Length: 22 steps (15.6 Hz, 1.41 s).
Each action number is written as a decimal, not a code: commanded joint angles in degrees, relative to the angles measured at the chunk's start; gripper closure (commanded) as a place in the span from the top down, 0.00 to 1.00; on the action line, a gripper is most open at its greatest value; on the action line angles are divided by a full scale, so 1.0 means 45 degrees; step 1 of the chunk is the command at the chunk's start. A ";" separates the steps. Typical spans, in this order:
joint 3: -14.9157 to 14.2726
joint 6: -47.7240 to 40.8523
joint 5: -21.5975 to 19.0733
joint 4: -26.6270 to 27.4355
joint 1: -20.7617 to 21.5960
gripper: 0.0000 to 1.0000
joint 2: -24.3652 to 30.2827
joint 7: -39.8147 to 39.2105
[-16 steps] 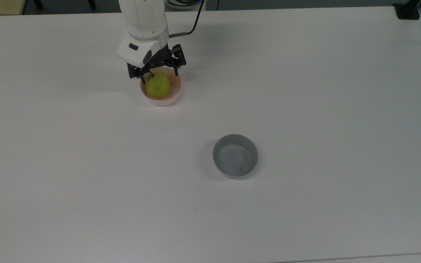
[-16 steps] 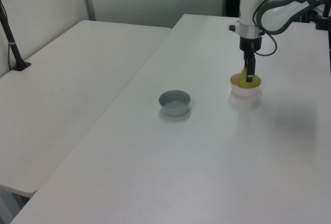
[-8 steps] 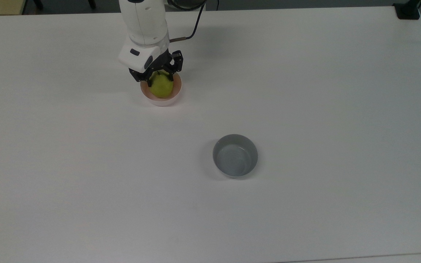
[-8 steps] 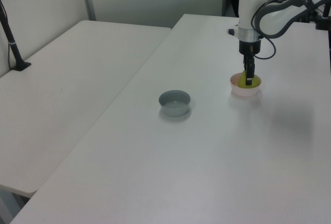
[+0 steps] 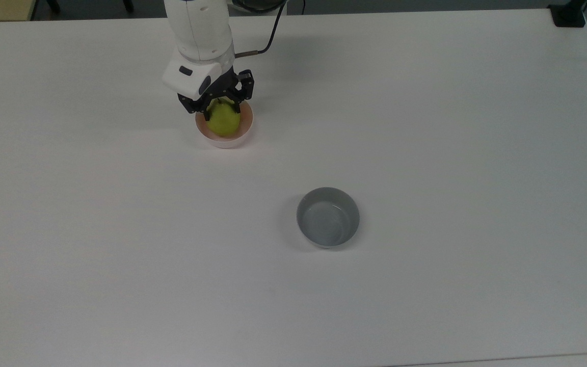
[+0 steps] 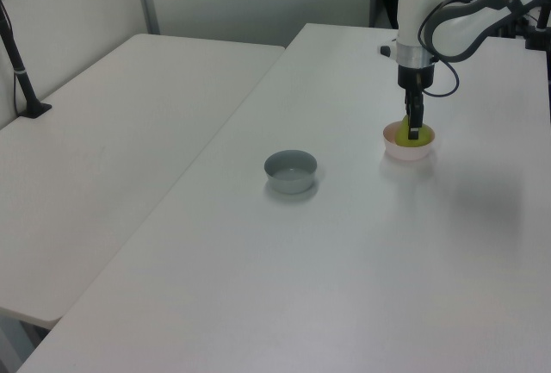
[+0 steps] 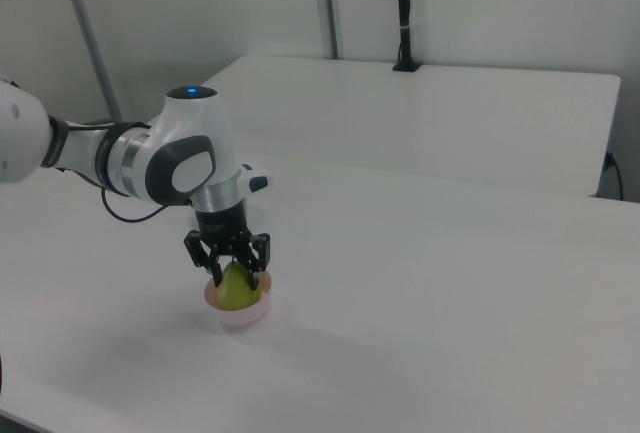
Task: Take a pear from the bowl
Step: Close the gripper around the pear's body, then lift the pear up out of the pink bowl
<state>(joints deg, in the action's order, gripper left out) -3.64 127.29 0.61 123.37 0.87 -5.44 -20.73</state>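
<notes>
The pear (image 5: 223,121) sits upright in the pink bowl (image 5: 224,139), its top above the rim. The gripper (image 5: 221,109) has its two fingers clamped against the pear's upper sides. A grey bowl (image 5: 328,217) stands well apart on the white table (image 5: 426,127), holding nothing.

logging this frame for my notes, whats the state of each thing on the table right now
pear: upright in the pink bowl, stem up, held between the fingers of the hand
pink bowl: upright on the table, holding the pear
hand: lowered over the pink bowl, shut on the pear
grey bowl: upright, empty, standing apart from the pink bowl
table: white, bearing both bowls
</notes>
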 commanded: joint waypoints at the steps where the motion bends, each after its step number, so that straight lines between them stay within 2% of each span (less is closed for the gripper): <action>1: -0.0050 -0.0452 0.0216 -0.0265 0.0061 0.08 0.0720 0.0855; 14: -0.0108 -0.5258 0.0236 -0.4952 -0.0329 0.09 0.0936 0.0779; 19: -0.0186 -0.5436 0.0236 -0.6007 -0.1323 0.08 0.0702 -0.0235; 22: -0.0167 -0.5416 0.0197 -0.6924 -0.2203 0.08 0.0001 -0.0685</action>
<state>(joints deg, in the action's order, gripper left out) -4.33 104.97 1.16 97.92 -5.94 -1.65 -20.85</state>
